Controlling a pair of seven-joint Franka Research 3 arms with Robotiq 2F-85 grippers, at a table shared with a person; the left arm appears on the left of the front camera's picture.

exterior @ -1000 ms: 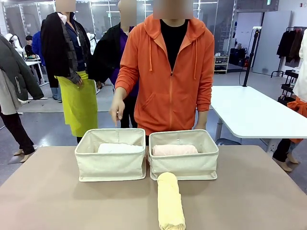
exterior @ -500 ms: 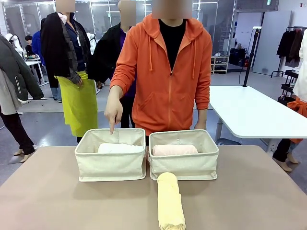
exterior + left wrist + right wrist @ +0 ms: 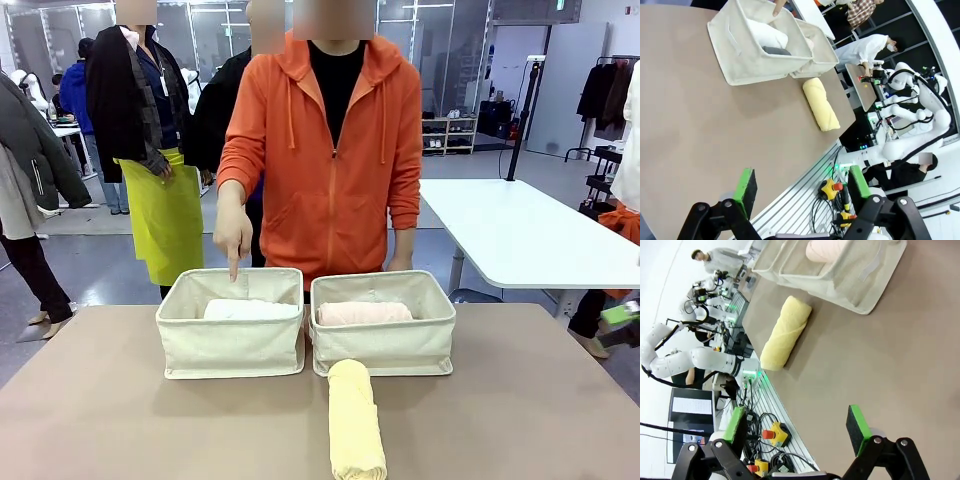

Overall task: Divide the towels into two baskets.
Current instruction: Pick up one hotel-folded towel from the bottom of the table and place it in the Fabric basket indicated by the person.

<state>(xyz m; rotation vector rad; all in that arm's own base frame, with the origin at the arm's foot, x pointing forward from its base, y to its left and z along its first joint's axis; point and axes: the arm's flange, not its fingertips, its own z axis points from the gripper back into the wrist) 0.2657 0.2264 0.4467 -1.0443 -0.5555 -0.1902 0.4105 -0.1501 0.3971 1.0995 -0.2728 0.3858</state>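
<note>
My table (image 3: 100, 400) carries two baskets side by side at its far edge. I take the left basket (image 3: 232, 335) as my landmark: the person's hand (image 3: 233, 235) hangs over its far rim, one finger aimed down into it. Touching its right wall stands the right basket (image 3: 383, 335), with the pink towel (image 3: 364, 313) lying inside. The yellow towel (image 3: 356, 420) lies on the bare tabletop nearer me and to the right of the landmark, its far end just at the right basket's front wall.

I judge the last loose roll is the step in hand, and the finger reads as a request for the left basket. The next move calls for a grasp across the soft roll's middle, then a lift over the fabric rim.

The front view shows the white towel (image 3: 246, 310) in the landmark; my left wrist view adds a dark grey towel (image 3: 777, 50) beside it.

My left gripper (image 3: 802, 186) and right gripper (image 3: 796, 424) both stand with jaws apart, holding nothing.
</note>
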